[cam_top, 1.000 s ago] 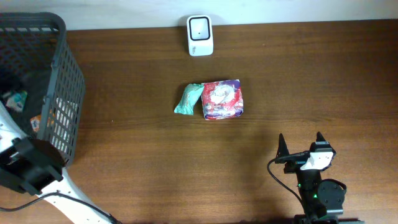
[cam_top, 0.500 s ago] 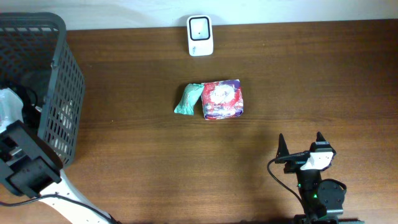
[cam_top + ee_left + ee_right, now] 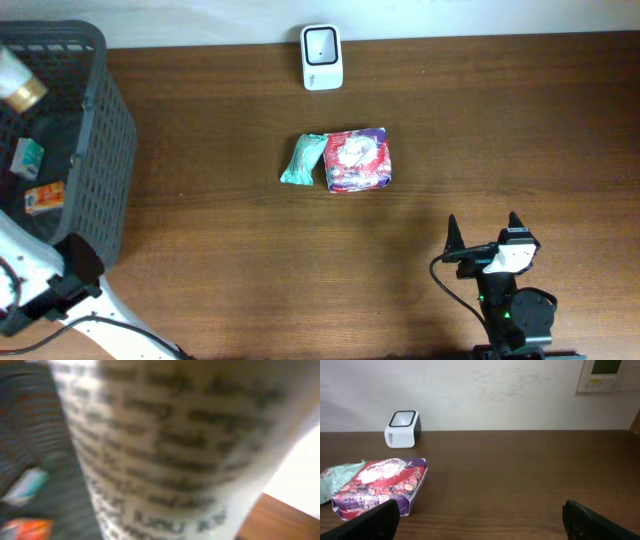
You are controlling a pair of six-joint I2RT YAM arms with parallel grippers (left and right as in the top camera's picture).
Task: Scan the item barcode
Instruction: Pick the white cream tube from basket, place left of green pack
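Filling left claw's camera: bottle (print blurred) | grip: cannot tell | right claw: spread

Right gripper is hanging with jaws wide apart over brown table. Red-purple packet is lying against teal packet. White scanner is sitting behind them, near wall.

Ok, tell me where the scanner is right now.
Overhead view: the white scanner stands at the far edge of the table, mid-width, beyond the red packet and green packet.
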